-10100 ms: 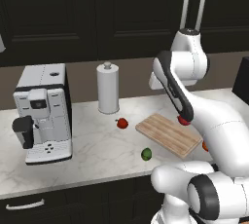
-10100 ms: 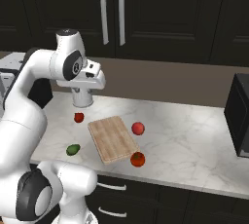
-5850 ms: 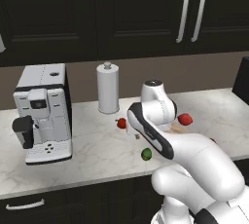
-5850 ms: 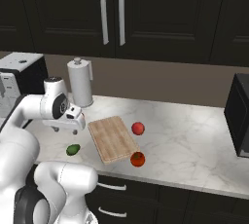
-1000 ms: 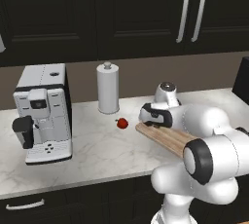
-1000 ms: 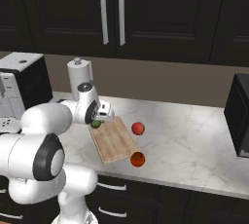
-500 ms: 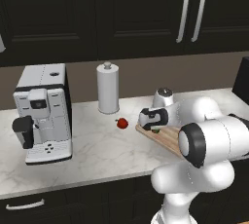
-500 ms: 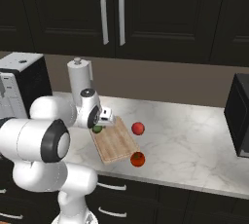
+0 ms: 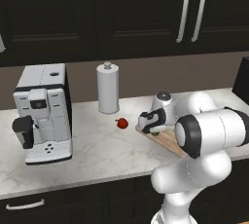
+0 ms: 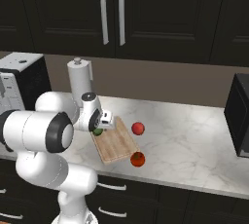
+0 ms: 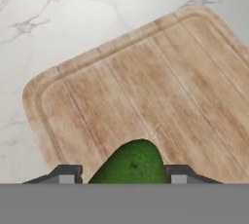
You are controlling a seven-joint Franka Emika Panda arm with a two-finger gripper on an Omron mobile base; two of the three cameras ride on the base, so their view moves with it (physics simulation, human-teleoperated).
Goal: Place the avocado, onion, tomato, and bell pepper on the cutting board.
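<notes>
**Avocado held low over the far corner of the cutting board**

The gripper (image 11: 124, 173) is clamped on the avocado (image 11: 132, 163): in the hand view the green fruit sits between the two dark fingertips (image 11: 65, 174), one pressed to each side. Beyond the fingers lies the cutting board (image 11: 146, 86), its pale planks running away from the tips and a shallow groove following its rim. Whether the avocado touches the wood cannot be told.

In the right base view the gripper (image 10: 103, 123) hangs at the board's (image 10: 116, 146) far left corner with the avocado (image 10: 97, 132) just under it. A red ball (image 10: 138, 128) rests on the counter just past the board's right side, and an orange-red ball (image 10: 137, 159) sits at the board's near right corner. In the left base view another small red ball (image 9: 122, 123) lies to the left of the fingers, apart from the board (image 9: 168, 140).

No brand, label or writing can be read on anything.

The counter (image 9: 97, 145) is white marble with grey veins. A paper towel roll (image 9: 108, 88) stands upright behind the fingers, and a coffee machine (image 9: 43, 112) sits well off to the left. Dark cabinets (image 10: 112, 13) with long metal handles hang above, and a dark appliance (image 10: 239, 116) stands at the counter's right end.
</notes>
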